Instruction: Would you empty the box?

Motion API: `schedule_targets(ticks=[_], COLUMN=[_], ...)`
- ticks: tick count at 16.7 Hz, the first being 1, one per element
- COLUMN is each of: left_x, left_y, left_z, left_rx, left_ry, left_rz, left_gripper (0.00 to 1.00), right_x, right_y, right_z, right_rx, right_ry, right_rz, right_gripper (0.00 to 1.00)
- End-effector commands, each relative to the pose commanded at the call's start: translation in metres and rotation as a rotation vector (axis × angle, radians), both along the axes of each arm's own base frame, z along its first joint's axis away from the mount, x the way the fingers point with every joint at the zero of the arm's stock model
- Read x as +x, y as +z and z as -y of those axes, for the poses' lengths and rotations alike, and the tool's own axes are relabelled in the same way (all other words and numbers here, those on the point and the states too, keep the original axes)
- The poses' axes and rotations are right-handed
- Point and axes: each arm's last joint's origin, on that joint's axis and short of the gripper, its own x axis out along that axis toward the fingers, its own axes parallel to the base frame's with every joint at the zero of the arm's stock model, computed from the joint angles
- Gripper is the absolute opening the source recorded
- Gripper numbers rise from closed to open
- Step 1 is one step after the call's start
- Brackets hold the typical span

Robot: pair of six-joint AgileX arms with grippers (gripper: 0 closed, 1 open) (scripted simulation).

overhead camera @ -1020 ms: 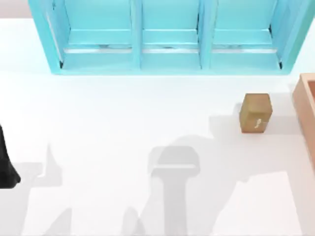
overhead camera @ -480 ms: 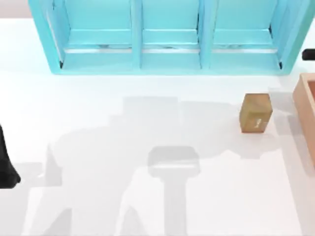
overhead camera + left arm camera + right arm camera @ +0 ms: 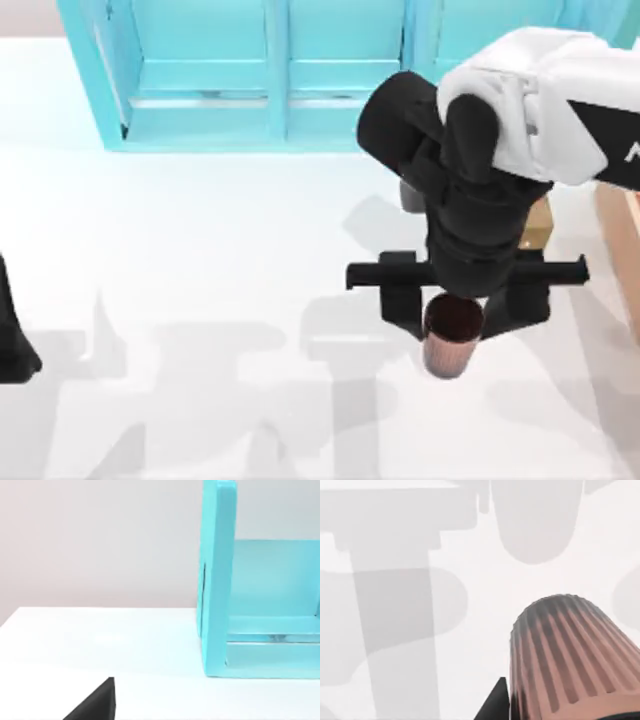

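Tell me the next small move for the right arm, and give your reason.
Probably lower the ribbed brown cup to the bare white table and let go. The right gripper holds it over open tabletop, well left of the box at the right edge, so it is already out. The left arm sits parked at the left edge.

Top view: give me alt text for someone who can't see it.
The right gripper holds a ribbed brown cup above the white table, right of centre. Behind the arm are a turquoise shelf and a small brown carton; the box is at the right edge, the left arm at the left edge.
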Motion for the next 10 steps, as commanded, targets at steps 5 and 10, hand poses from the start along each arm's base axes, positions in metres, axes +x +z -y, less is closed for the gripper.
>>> schedule_targets(ticks=[5, 10], left_x=[0.0, 0.0], left_y=[0.0, 0.0], left_z=[0.0, 0.0], left_rx=[0.0, 0.0], left_ry=[0.0, 0.0], left_rz=[0.0, 0.0], left_gripper=[1.0, 1.0], right_x=[-0.045, -0.044], right_y=[-0.01, -0.012], right_z=[-0.027, -0.027], right_rx=[0.022, 0.018], right_ry=[0.009, 0.005], right_rz=[0.011, 0.006], right_gripper=[0.0, 0.0])
